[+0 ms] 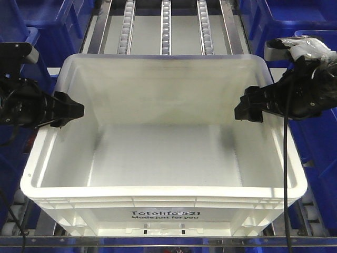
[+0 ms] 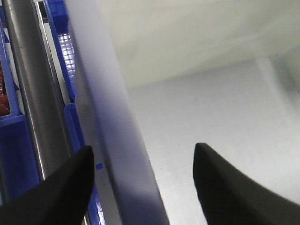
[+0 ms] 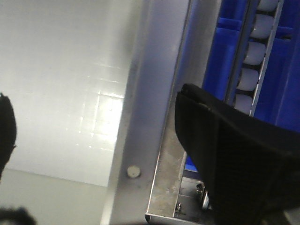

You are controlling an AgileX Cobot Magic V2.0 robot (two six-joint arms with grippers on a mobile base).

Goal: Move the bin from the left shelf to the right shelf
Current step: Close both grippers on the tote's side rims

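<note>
a: two grippers, then. where are they?

b: one is at each side wall of the bin (image 1: 168, 158). the left gripper (image 1: 68, 110) is at the left wall, about halfway along. the right gripper (image 1: 247, 105) is opposite it at the right wall.

a: does either one have hold of it?

b: no. in the left wrist view the fingers (image 2: 61, 192) are spread wide and straddle the rim (image 2: 117, 140). one is outside the wall and one is inside above the floor. the inner one is well clear of the rim. the outer one is just beside it, and i cannot tell if it touches.

a: and the right?

b: much the same. its outer finger (image 3: 225, 159) hangs over a grey metal rail (image 3: 164, 187) beside the wall. the other finger shows only as a dark edge inside the bin, so the jaws gape with nothing clamped.

a: where does the bin sit?

b: upright on the near end of the roller rack (image 1: 166, 26), with its black print (image 1: 164, 214) facing the front camera. the roller rails run on beyond its far wall. blue crates (image 1: 52, 21) flank the rack on both sides.
</note>
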